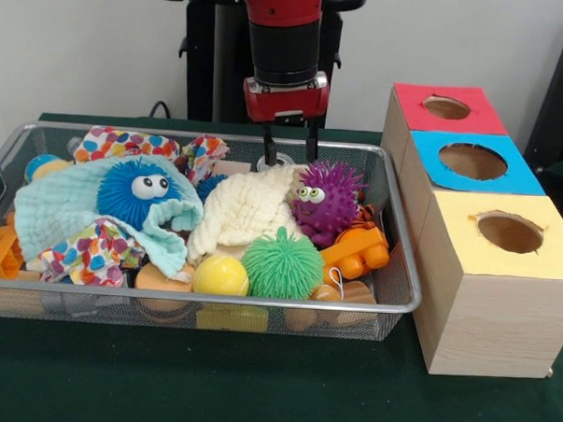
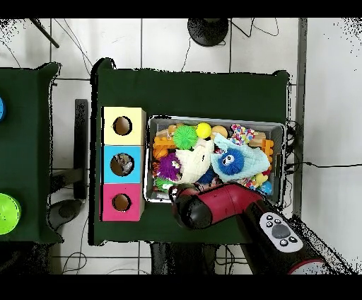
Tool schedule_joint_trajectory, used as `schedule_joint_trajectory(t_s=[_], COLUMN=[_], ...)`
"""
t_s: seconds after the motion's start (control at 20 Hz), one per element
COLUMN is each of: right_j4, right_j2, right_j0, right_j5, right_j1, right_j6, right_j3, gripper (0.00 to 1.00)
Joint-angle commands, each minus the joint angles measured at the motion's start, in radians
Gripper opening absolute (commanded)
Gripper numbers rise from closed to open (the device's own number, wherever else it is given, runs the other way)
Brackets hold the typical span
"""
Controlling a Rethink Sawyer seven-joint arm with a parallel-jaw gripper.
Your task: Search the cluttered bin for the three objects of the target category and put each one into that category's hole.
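A wire mesh bin (image 1: 404, 237) holds a heap of toys and cloths. Spiky rubber balls lie in it, among them a blue one with eyes (image 1: 137, 191) at the left, a purple one with eyes (image 1: 326, 196) at the right, and a green one (image 1: 281, 262) at the front. My gripper (image 1: 289, 142) hangs open over the bin's back edge, just behind a cream cloth (image 1: 244, 209) and left of the purple ball, holding nothing. Three boxes with holes stand right of the bin: red (image 1: 446, 108), blue (image 1: 472, 161), yellow (image 1: 509, 232). In the overhead view the arm (image 2: 212, 205) hides the gripper.
A yellow ball (image 1: 221, 276), an orange block (image 1: 356, 252), a pale blue cloth (image 1: 62, 215), dotted cloths (image 1: 125, 146) and wooden pieces also fill the bin. In the overhead view the bin (image 2: 281, 152) sits right of the yellow (image 2: 122, 126), blue (image 2: 122, 164) and red (image 2: 121, 202) boxes.
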Motion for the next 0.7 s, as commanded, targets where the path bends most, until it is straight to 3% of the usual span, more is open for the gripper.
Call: schedule_joint_trajectory(t_s=[0.05, 0.7], right_j4=[-0.076, -0.083], right_j2=[-0.021, -0.032], right_j0=[0.017, 0.015], right_j5=[0.037, 0.036], right_j1=[-0.017, -0.041], right_j6=[-0.038, -0.037], right_j3=[-0.041, -0.010], gripper=[1.00, 1.00])
